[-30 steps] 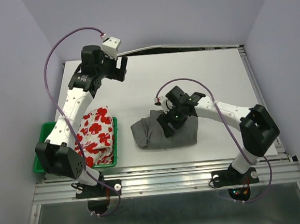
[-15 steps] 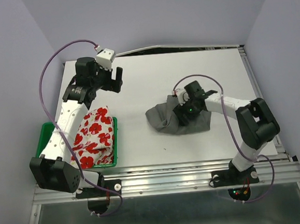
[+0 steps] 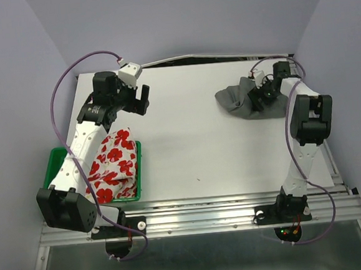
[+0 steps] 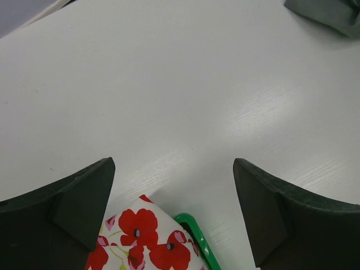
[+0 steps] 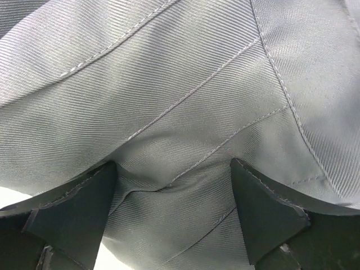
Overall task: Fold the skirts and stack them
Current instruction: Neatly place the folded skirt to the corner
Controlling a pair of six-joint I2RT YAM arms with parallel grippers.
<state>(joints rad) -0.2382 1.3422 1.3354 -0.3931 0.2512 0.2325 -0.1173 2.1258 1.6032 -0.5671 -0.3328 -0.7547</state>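
Twill grey skirt [image 3: 235,98], crumpled, at far right corner of smooth white surface [image 3: 188,147]; right claw [image 5: 173,169] spread, pressing it. Floral skirt [image 3: 114,165] folded in green tray [image 3: 139,169], near-left corner; left claw [image 4: 173,166] released.

Dark grey skirt [image 3: 231,98], white skirt [image 3: 117,162] with red flowers, green tray [image 3: 47,186]

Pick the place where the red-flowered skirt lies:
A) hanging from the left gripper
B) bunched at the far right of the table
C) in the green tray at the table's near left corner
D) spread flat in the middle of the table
C: the red-flowered skirt sits bundled in the green tray at the near left, while it is the grey skirt that lies bunched at the far right.
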